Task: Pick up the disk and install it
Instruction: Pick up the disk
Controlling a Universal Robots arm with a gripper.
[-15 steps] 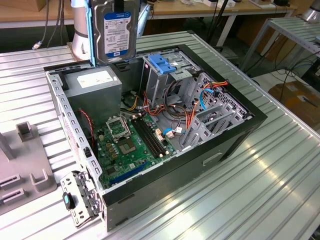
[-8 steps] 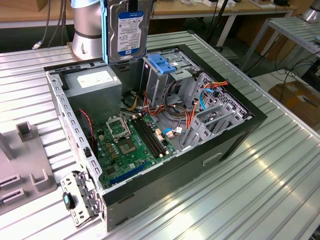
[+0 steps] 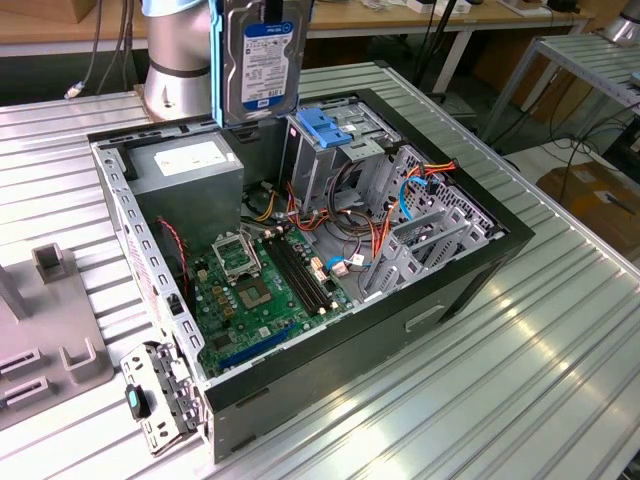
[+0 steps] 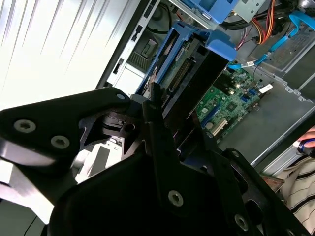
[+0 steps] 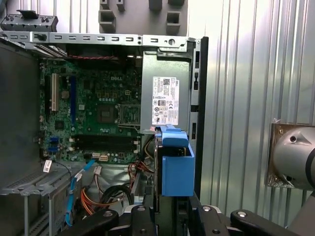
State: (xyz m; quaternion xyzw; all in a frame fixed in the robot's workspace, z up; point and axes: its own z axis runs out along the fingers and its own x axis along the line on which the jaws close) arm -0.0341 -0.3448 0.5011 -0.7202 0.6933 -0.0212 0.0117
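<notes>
Tool (image 5: 170,215) grips the disk (image 3: 268,60) upright above the computer case (image 3: 400,335).

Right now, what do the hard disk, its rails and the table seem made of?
Hard disk: grey metal casing, dull sheen, printed paper-like label. Rails: blue, apparently plastic, by the even matt colour. Table: ribbed metal, likely aluminium, by its bright streaked reflections.

The open case (image 3: 420,330) lies on its side on the bench (image 3: 520,400), with the robot base (image 3: 175,70) behind it and fixtures (image 3: 50,330) on the bench at the exterior view's left. Inside, the motherboard (image 3: 255,290) lies flat on the case floor, the power supply (image 3: 190,175) sits in the far corner, and the drive cage (image 3: 330,150) is just beside it toward the exterior view's right. Above the far part of the case, near both, the disk (image 3: 268,65) stands upright on edge in the gripper (image 5: 170,209).
</notes>
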